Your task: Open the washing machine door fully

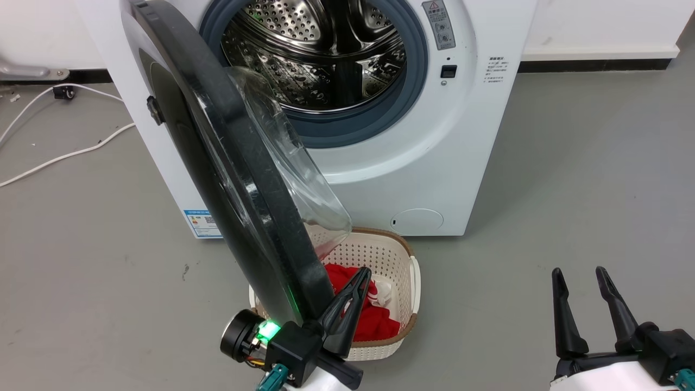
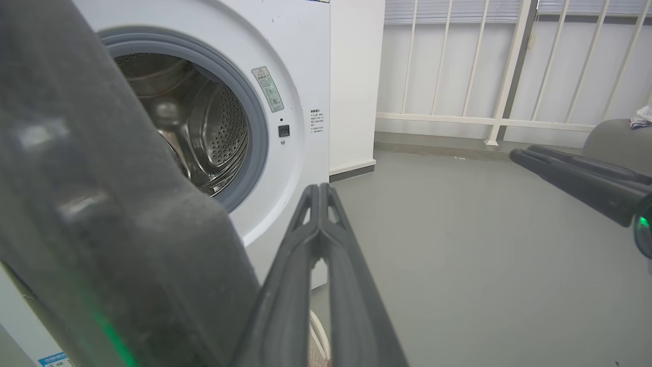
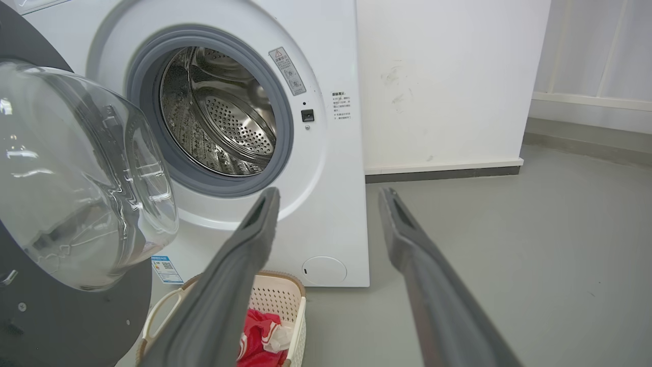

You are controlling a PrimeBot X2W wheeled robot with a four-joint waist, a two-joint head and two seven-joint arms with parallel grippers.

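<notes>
One large round panel, the washing machine door, stands well out from the white washing machine. It is hinged on the machine's left and sits nearly edge-on to the head camera. Its rim is glossy black, and a clear glass bowl bulges from its inner face toward the opening.

Behind it are the grey rubber seal and the perforated steel drum, both uncovered. The door's lower edge hangs over a white perforated basket with a brown rim, hiding the basket's left part. Crumpled red cloth lies inside the basket.

The left gripper is at the door's bottom edge on the inner side, with its dark fingers pressed together on nothing. Whether they touch the rim I cannot tell, since in the left wrist view the door is a blurred dark mass just beside them.

The right gripper is well apart from the door, over bare grey floor with its fingers spread wide. A white cable trails across the floor to the left of the machine. The small blue label on the machine front is partly cut off by the door — its print is too small to read.
</notes>
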